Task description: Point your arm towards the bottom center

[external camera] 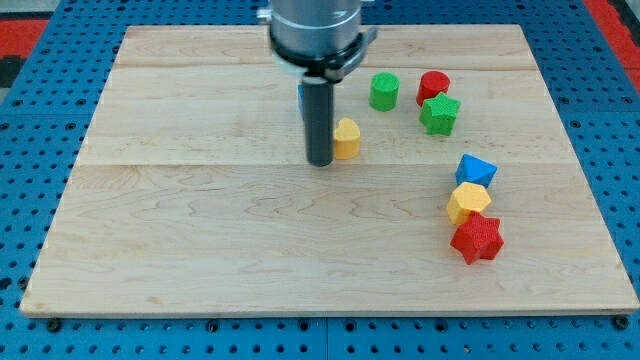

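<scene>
My tip (320,162) mid-board, touching yellow block (346,139); bottom half open.

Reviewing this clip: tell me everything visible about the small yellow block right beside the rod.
The yellow block is small, matte like plastic, with a rounded top, its shape heart-like though hard to confirm. It sits upright on the wooden board, above centre. My tip stands at its left in the view, touching or nearly so. A blue block hides behind the rod.

A yellow block (347,138) sits near the middle of the table (200,250), toward its far edge. Nearer the far right corner stand a green cylinder (384,91), a red cylinder (434,86) and a green star (440,114). By the right edge a blue block (476,170), a yellow hexagon (468,203) and a red star (477,239) touch in a line.
</scene>
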Robot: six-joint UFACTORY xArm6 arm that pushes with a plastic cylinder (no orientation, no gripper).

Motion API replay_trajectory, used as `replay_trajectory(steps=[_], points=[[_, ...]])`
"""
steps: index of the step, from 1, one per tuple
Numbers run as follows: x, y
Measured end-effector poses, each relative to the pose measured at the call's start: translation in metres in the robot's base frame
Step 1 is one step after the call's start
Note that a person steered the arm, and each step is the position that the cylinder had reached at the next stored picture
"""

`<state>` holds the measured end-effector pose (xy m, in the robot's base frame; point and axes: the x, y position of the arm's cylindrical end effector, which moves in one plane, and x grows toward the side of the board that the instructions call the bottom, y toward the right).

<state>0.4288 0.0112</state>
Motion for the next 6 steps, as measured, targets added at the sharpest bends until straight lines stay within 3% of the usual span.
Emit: replay_trajectory(steps=[2,3,4,5,6], points=[[0.004,0.016],[0.084,0.0],[0.19,0.02],[0.19,0.02],[0.19,0.122]])
